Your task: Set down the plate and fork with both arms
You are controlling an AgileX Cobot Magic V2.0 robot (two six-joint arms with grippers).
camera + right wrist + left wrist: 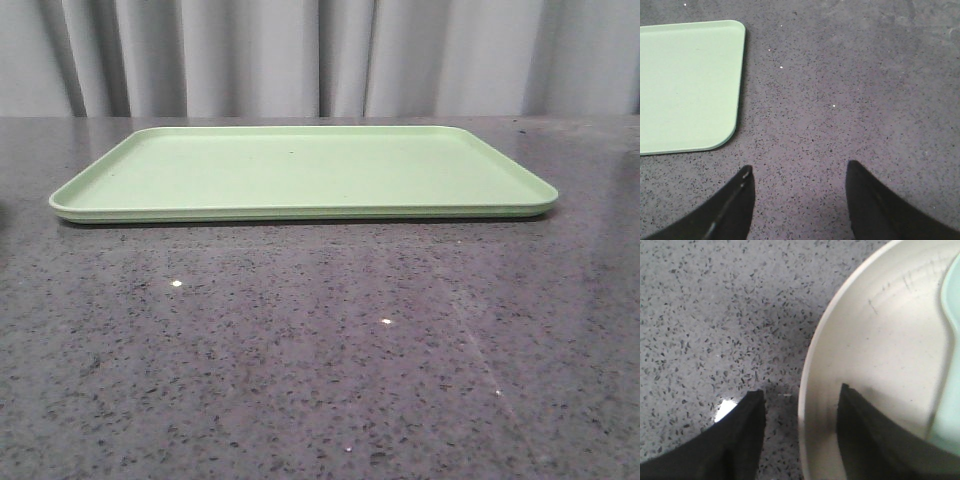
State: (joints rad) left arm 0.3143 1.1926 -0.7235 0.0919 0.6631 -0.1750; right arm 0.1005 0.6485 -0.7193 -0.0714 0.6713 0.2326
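Left wrist view: open left gripper (801, 410) straddling plate (875, 365) rim
Right gripper (799, 192): open, empty, near tray (687, 85) corner
Risk: rim slipping from shallow pinch

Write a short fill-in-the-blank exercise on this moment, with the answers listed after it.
1. The tray on the table is light ____ in colour.
2. The left gripper has one of its fingers on each side of the rim of the ____.
3. Between the fingers of the right gripper there is only bare ____.
4. In the front view, the tray carries ____ objects.

Missing words: green; plate; table; no
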